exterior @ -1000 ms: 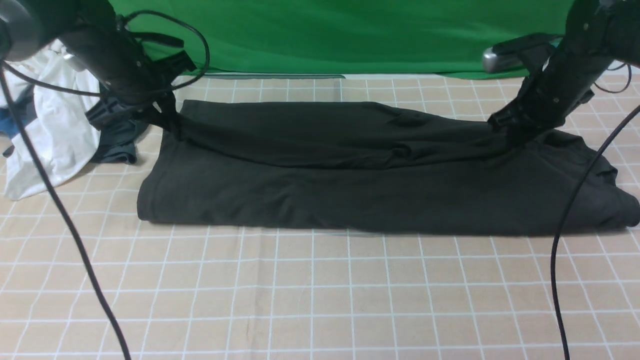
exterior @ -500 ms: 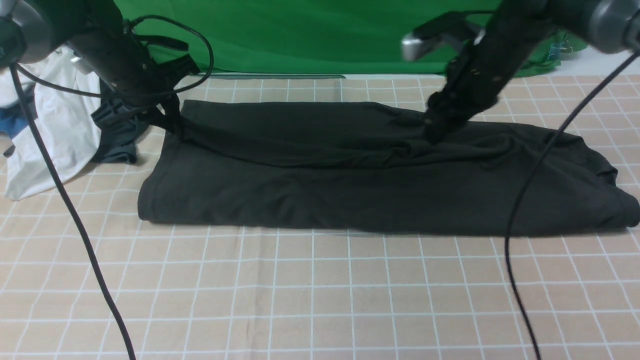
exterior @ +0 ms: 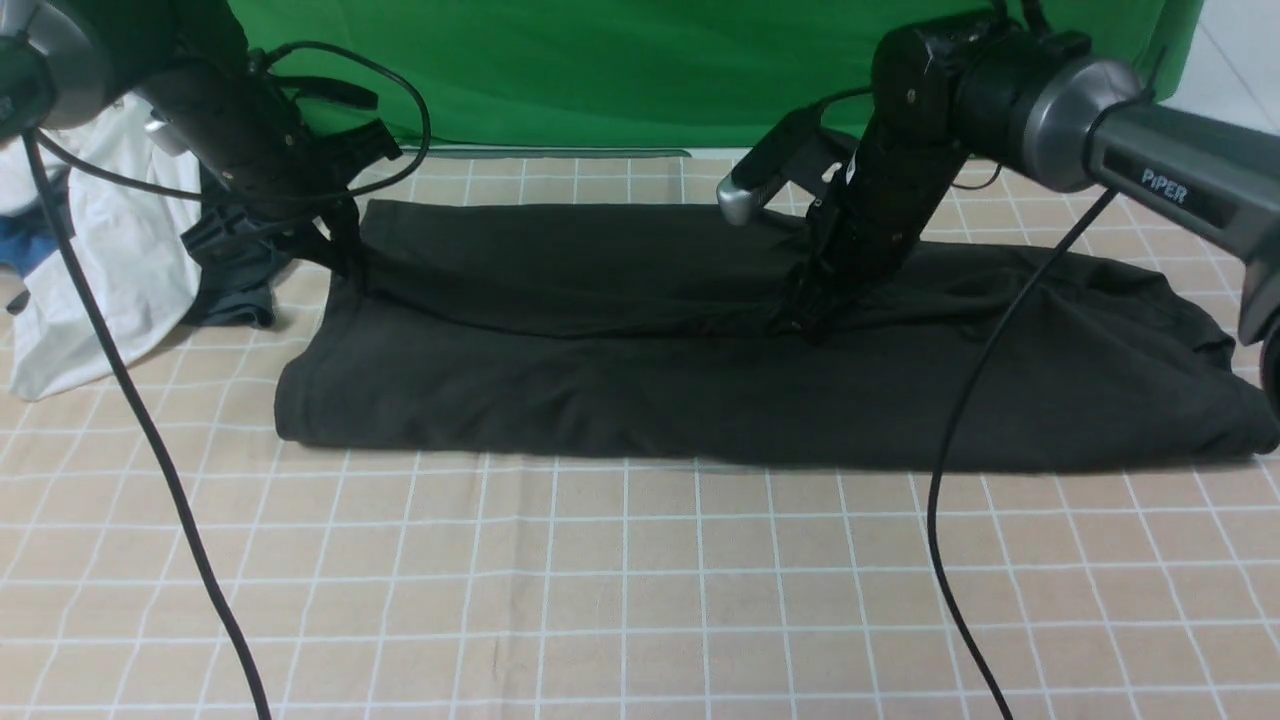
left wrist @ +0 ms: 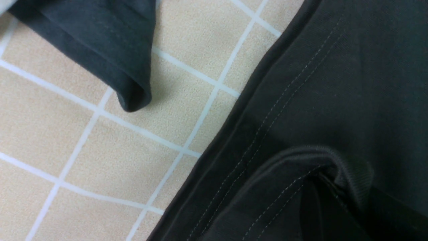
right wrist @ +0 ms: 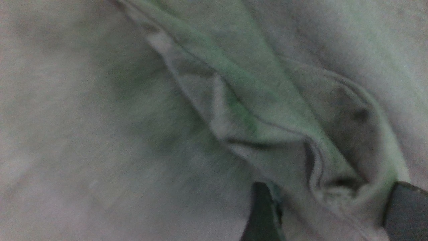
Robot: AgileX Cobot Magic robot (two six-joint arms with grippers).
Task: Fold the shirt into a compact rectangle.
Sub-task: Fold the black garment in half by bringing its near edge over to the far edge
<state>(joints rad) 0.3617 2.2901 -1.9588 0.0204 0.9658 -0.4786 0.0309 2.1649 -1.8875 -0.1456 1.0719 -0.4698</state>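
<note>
Front: shirt lies folded lengthwise across the bench. Left jaws sit at its far left corner, right jaws down on its middle.
Left wrist: left jaws clamped on bunched hem.
Right wrist: right jaws apart, straddling a fold.

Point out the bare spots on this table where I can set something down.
Best: the broad near stretch of checked tablecloth in front of the black shirt, crossed only by two hanging cables. A thin strip lies behind the shirt, before the green backdrop. Crowded: far left, white clothes and dark grey garment.
</note>
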